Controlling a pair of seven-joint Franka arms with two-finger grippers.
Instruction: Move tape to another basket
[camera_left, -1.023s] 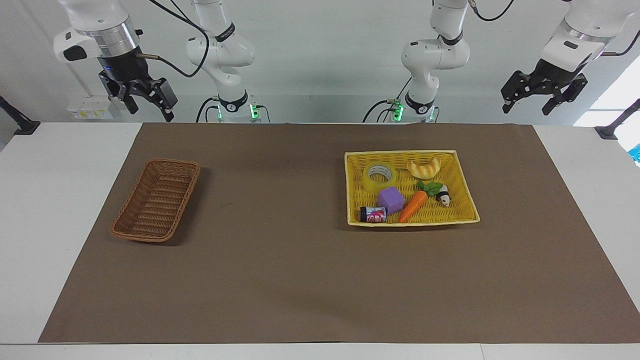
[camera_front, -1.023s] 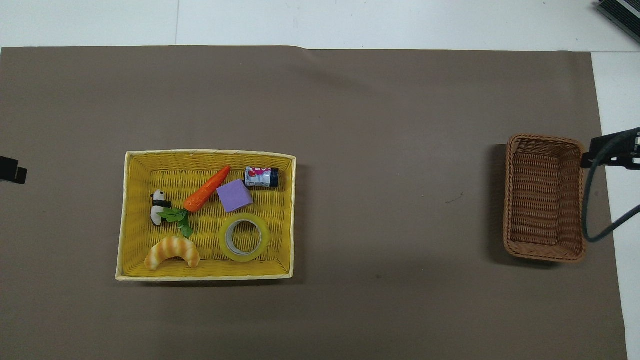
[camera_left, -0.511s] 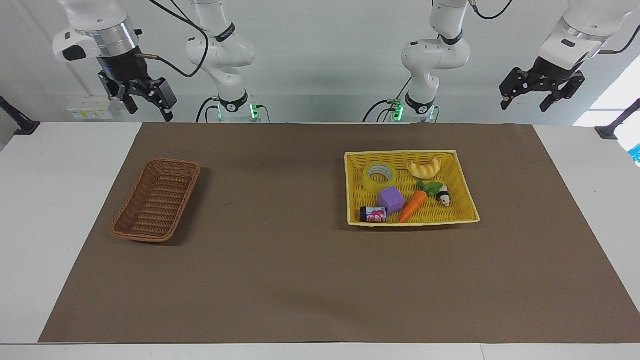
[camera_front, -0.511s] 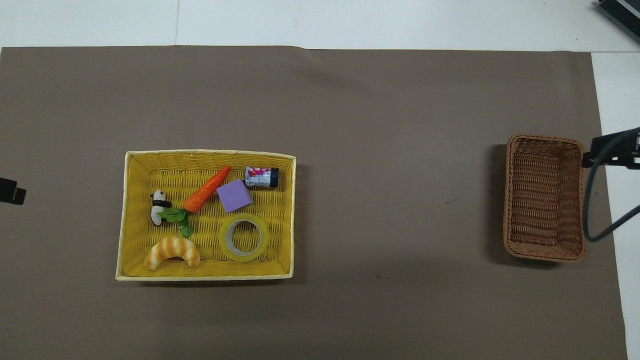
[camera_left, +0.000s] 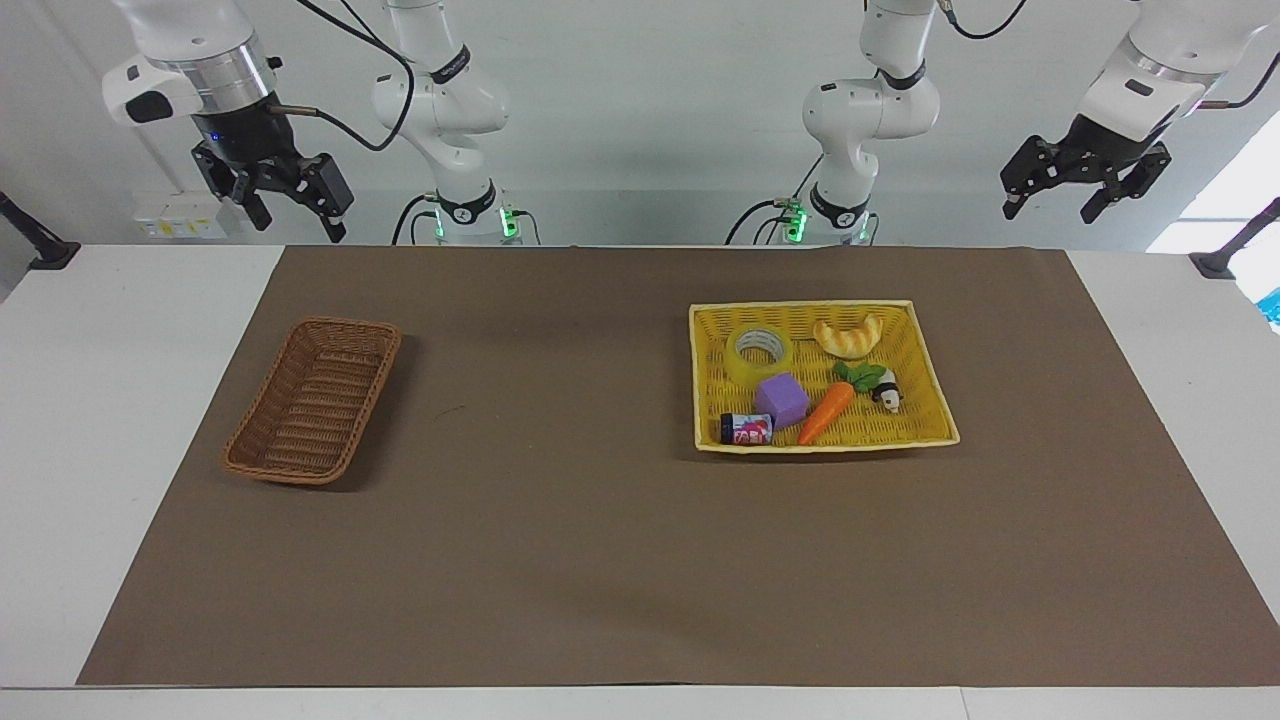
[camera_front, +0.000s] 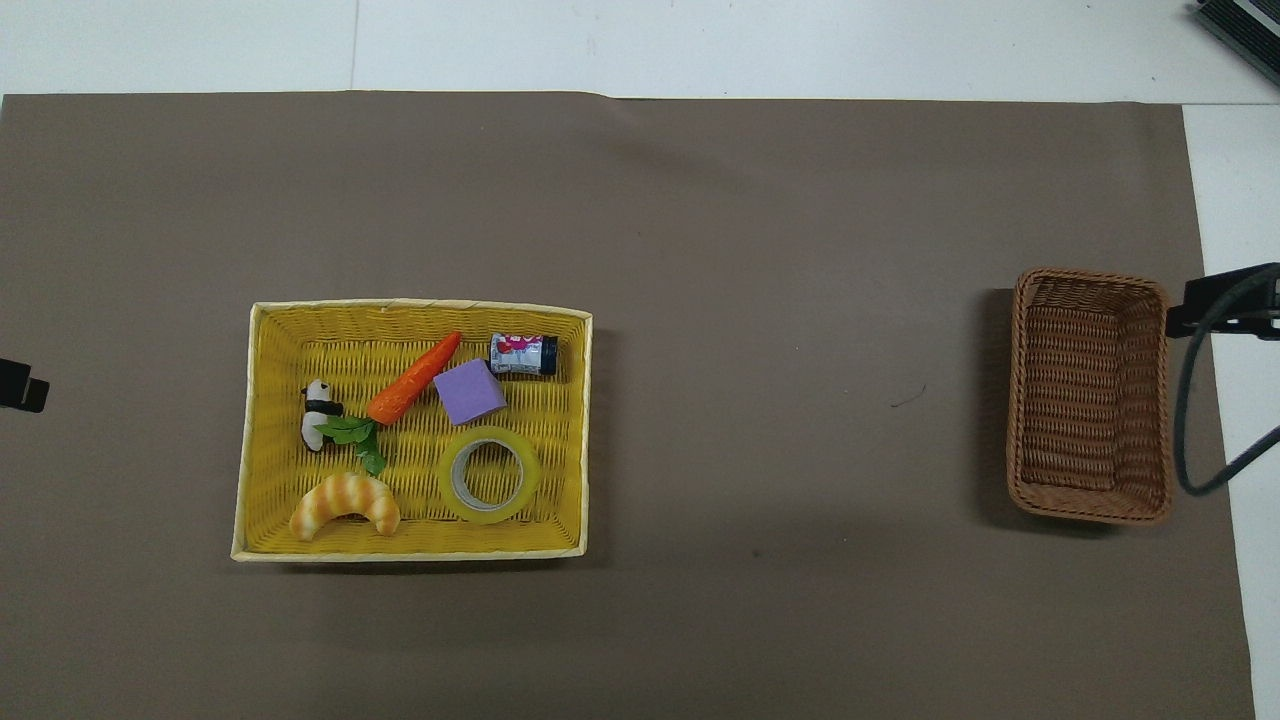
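The yellow tape roll lies flat in the large yellow basket, in its corner nearest the robots and the table's middle; it also shows in the overhead view. The small brown wicker basket stands empty toward the right arm's end of the table. My left gripper hangs open and empty, raised high off the mat's corner at the left arm's end. My right gripper hangs open and empty, raised high above the table edge near the brown basket.
The yellow basket also holds a purple cube, a carrot, a croissant, a small can and a panda figure. A brown mat covers the table.
My left gripper has hardly moved. My right gripper has shifted only a little. The tape and both baskets have not moved.
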